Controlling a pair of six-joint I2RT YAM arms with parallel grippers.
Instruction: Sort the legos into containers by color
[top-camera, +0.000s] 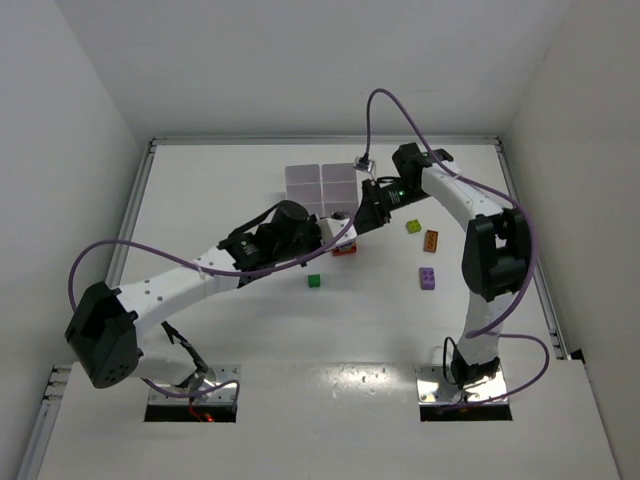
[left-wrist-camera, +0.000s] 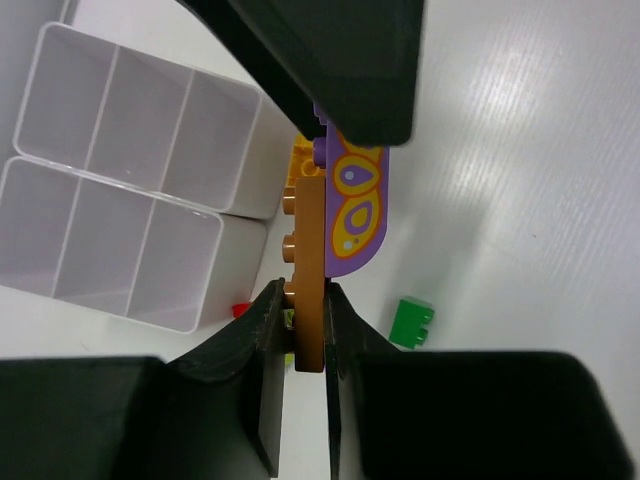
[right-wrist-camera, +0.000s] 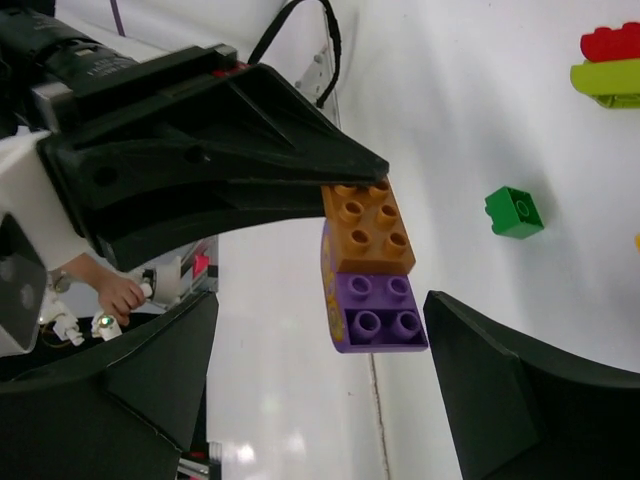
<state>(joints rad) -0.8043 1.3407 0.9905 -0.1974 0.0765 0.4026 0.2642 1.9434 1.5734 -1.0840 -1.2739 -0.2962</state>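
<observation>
Room: white walls (top-camera: 300, 60) stood round a white table (top-camera: 230, 200) on three sides.
Left arm (top-camera: 180, 285): extended from its near-left base to mid-table, ending just short of the tray.
Right arm (top-camera: 470, 210): rose from its near-right base, bent leftward, and faced the left arm beside the tray.
Cables (top-camera: 400, 105): purple, looped along both arms.
Tray (top-camera: 322, 187): white and translucent, at the far middle of the table, with its near edge partly hidden by the arms. The left wrist view showed two rows of three compartments (left-wrist-camera: 245, 165).
Left claw (left-wrist-camera: 305, 320): clenched on the orange brick, one finger on each side, above the table.
Right claw (right-wrist-camera: 325, 300): released, jaws spread wide either side of the purple brick. Whether a finger touched it, I could not tell.
Orange brick (right-wrist-camera: 370, 225): in the left claw, stuck to the purple brick.
Purple brick (right-wrist-camera: 380, 315): hung from the orange one, between the right claw's fingers. One curved face bore a yellow-orange print (left-wrist-camera: 358, 210).
Red-lime clump (top-camera: 345, 248): on the table just near of the tray, below the claws.
Green brick (top-camera: 314, 281): alone on the table, near of the claws.
Lime brick (top-camera: 413, 226), loose orange (top-camera: 431, 240), loose purple (top-camera: 428, 278): on the table between the claws and the right arm.
</observation>
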